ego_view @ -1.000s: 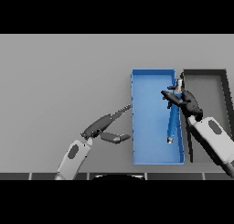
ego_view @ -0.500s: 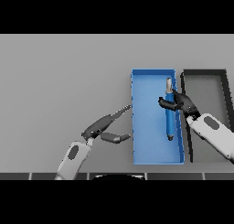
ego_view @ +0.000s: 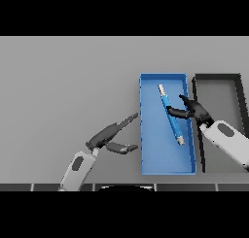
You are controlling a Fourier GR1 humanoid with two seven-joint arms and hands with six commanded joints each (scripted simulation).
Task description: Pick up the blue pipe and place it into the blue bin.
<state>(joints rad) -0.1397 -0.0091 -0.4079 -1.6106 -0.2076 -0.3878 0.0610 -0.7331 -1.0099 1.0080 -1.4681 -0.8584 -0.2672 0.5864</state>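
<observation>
1. Head view: a blue bin point(ego_view: 165, 165) is seen on the grey table point(ego_view: 63, 81), right of centre, with its long side running away from the robot.
2. A blue pipe point(ego_view: 170, 115) is found inside the bin, lying slantwise, its pale upper end towards the far wall and its metal-coloured lower end nearer the right wall.
3. The right hand point(ego_view: 193, 109) is placed over the bin's right side, just beside the pipe's middle; its fingers are loosely spread and nothing is gripped by them, though whether a fingertip touches the pipe cannot be told.
4. A black bin point(ego_view: 217, 78) is set just to the right of the blue one.
5. The left hand point(ego_view: 108, 135) is held over the table left of the blue bin, fingers stretched out towards it, thumb apart, nothing grasped.
</observation>
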